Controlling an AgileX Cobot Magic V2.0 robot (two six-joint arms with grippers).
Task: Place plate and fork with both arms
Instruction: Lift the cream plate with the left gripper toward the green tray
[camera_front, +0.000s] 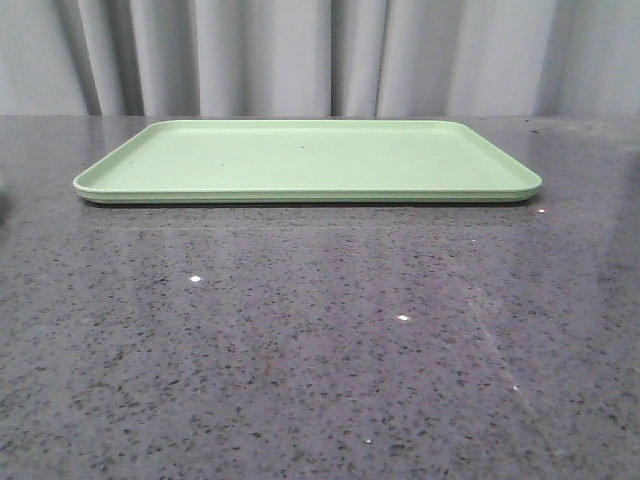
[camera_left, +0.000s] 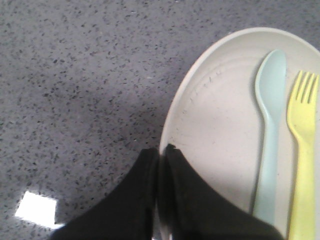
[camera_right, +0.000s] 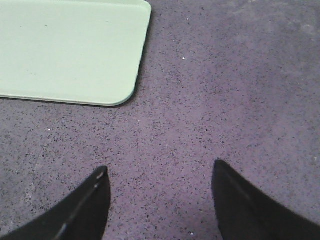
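— Surface? Speckled grey counter (camera_front: 320, 380), green tray (camera_front: 310, 160) bare.
— Plate (camera_left: 220, 120)? Holds yellow fork (camera_left: 302, 165) beside pale spoon (camera_left: 269, 130).
— Grippers? Left gripper (camera_left: 161, 155) apparently pinches the plate's rim; right gripper (camera_right: 159, 175) spread wide, holding nothing.

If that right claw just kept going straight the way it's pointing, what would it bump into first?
Probably just the speckled grey table. The right gripper is open with nothing between its fingers, and bare tabletop lies ahead. The green tray sits off to one side, apparently out of line, though depth is hard to judge.
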